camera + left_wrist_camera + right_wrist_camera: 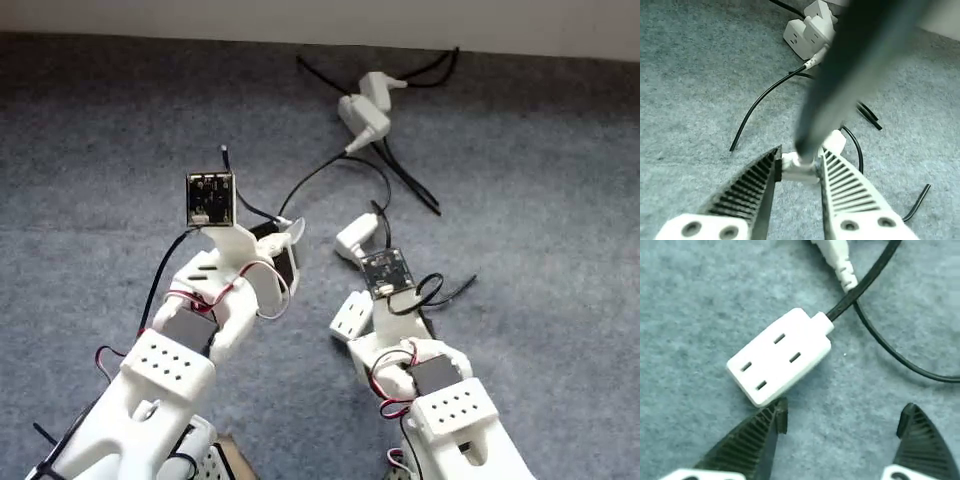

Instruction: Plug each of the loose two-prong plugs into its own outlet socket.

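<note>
While your left gripper [799,161] pinches the white plug [796,172] and your right gripper [845,415] gapes empty beside the outlet socket [780,357], at the plug's five o'clock, square it up before pushing.

The tabletop [90,130] is mottled blue-grey, with a pale strip [200,15] along its 12 o'clock edge. Both arms [165,365] are white, threaded with red and black wires [190,297]. The left pincer [799,161] and right pincer [845,415] have black ribbed fingers [745,192] on white bases. The plug [797,170] is white; so is the socket block [780,355], marked by four dark slots. The cords [867,277] are black, the outlets [365,110] at 12 o'clock white
</note>
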